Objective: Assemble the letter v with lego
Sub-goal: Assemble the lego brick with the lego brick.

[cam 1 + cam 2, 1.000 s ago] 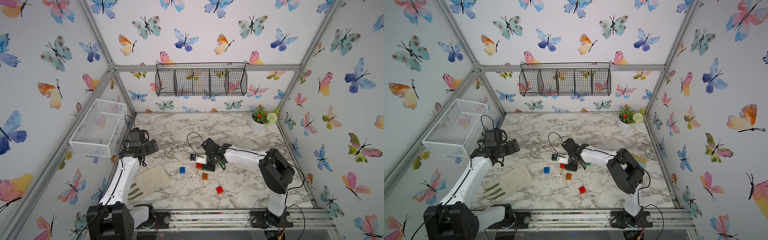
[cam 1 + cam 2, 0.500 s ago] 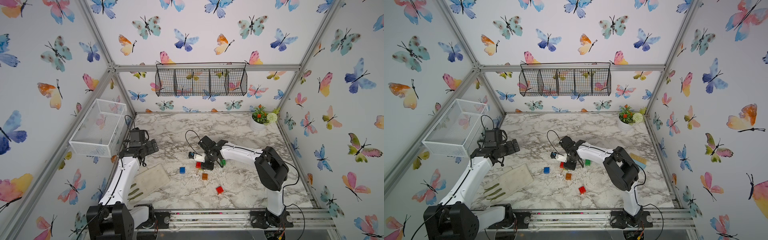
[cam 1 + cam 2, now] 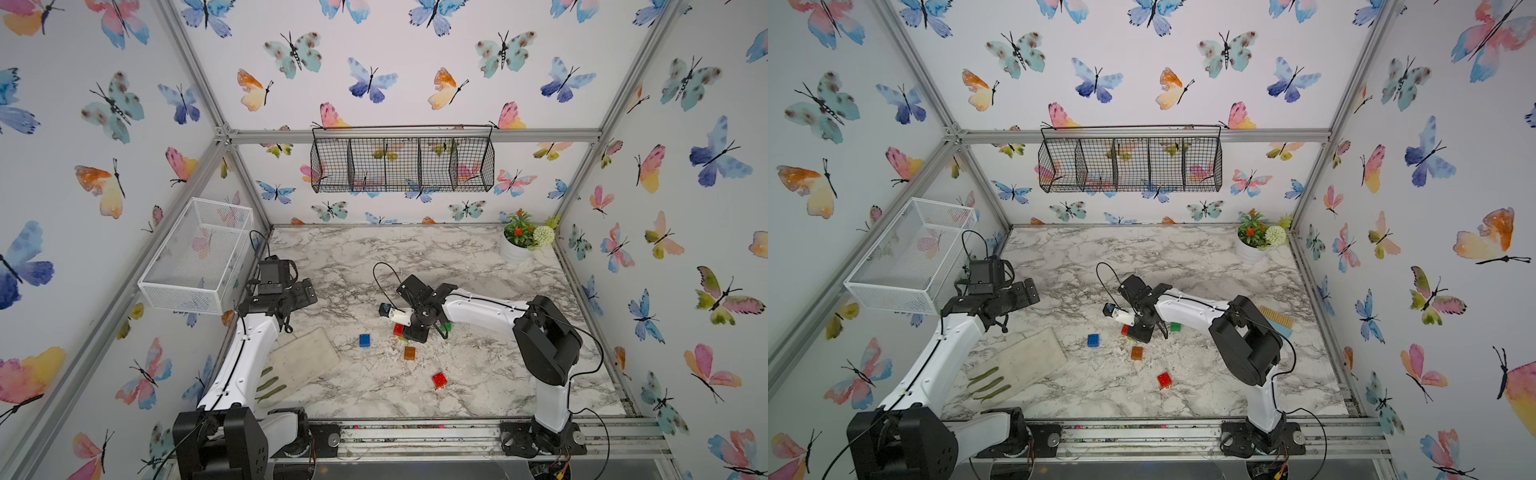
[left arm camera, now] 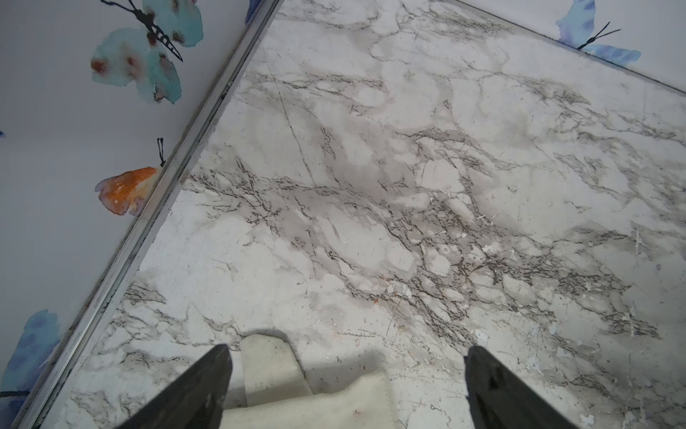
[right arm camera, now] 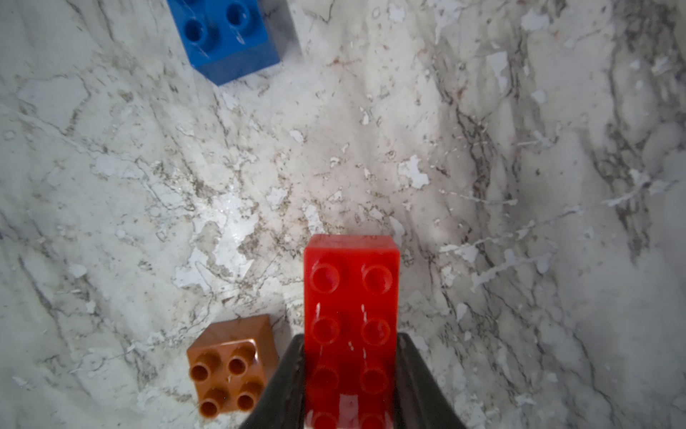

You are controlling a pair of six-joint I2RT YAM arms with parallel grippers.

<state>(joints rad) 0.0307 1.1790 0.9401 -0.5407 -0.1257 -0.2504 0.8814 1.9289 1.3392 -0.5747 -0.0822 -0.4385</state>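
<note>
My right gripper (image 5: 350,371) is shut on the longer red lego brick (image 5: 350,297), low over the marble near the table's middle (image 3: 409,332). Close beside its finger sits the orange brick (image 5: 230,367), studs up. The blue brick (image 5: 226,37) lies farther off. Both top views show the blue brick (image 3: 365,340), the orange brick (image 3: 409,353), the small red brick (image 3: 439,380) and the dark green brick (image 3: 446,326) lying apart on the table. My left gripper (image 4: 347,349) is open and empty at the table's left side (image 3: 307,293). The letter v is not in view.
A cream cloth (image 3: 299,361) with green stripes lies front left, its edge under my left gripper (image 4: 308,401). A white wire basket (image 3: 199,257) hangs on the left wall, a black one (image 3: 403,164) on the back wall. A flower pot (image 3: 515,249) stands back right.
My right arm has shifted a little to the left, still holding the longer red brick. The left arm and the loose bricks have not moved.
</note>
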